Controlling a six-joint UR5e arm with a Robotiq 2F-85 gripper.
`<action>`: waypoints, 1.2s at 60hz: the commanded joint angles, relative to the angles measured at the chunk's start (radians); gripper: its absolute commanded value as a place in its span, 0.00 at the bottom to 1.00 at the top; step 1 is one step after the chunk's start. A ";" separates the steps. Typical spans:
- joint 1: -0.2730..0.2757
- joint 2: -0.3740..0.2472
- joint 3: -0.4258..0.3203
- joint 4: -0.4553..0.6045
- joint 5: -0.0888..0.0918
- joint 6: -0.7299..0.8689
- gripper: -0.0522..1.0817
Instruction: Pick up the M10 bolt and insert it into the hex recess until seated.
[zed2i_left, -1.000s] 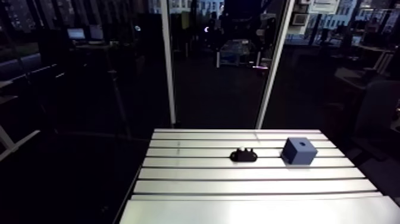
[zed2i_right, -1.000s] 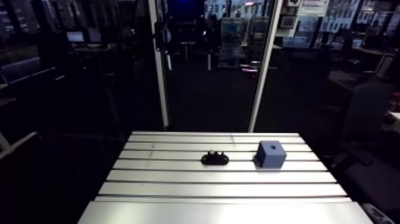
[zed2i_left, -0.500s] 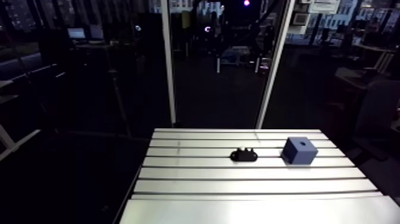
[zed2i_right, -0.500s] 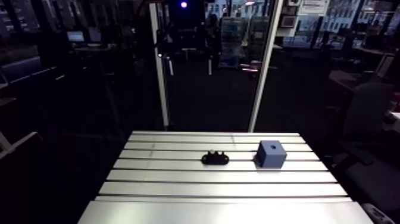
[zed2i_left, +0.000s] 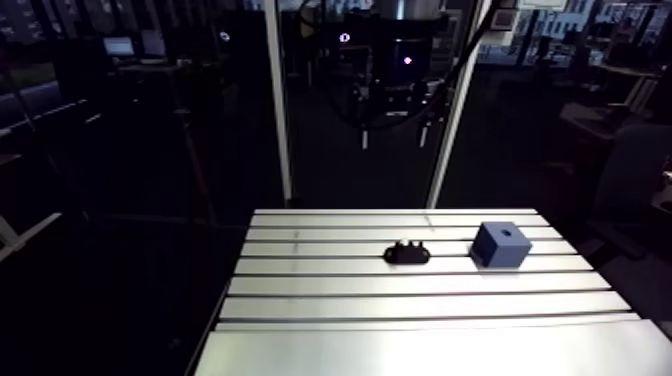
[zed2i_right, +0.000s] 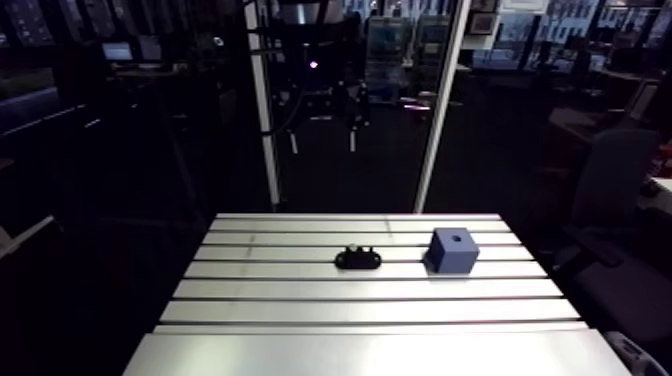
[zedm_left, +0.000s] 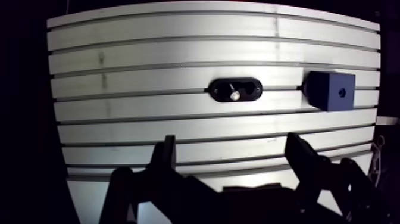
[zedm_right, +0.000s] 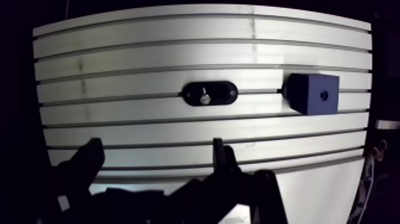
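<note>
**Fig.** The gripper (zedm_left: 230, 154) is hanging high above the slotted table (zedm_left: 149, 71), its two fingers (zedm_left: 163, 156) spread wide and holding nothing.

**Position.** The M10 bolt (zedm_left: 234, 93) is sitting in the middle of a black oval holder (zedm_left: 250, 90). It is ahead of the gripper and roughly in line with the gap between the fingers. Only a small bright metal end is showing, and whether that is head or shank tip cannot be told. The blue block (zedm_left: 326, 89) is resting on the table near the holder, not touching it. A dark recess (zed2i_left: 507, 232) is opening in the block's upper face, and its hex outline is too small to confirm.

**Handling (judged).** The bolt is looking like plain steel: rigid, not fragile and light for this gripper. It is also smooth, so it is liable to slip or tilt between flat pads. The likely hold is the part standing proud of the holder, pinched squarely from two sides. That grip should be leaving free the end that is to enter the recess.

**Count.**
- one bolt
- one holder
- one block with one recess
- one gripper with two fingers
</note>
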 joint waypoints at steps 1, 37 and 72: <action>-0.037 0.033 0.059 -0.090 0.003 -0.016 0.05; -0.102 0.119 0.120 -0.220 0.067 -0.142 0.05; -0.102 0.145 0.165 -0.273 0.058 -0.142 0.05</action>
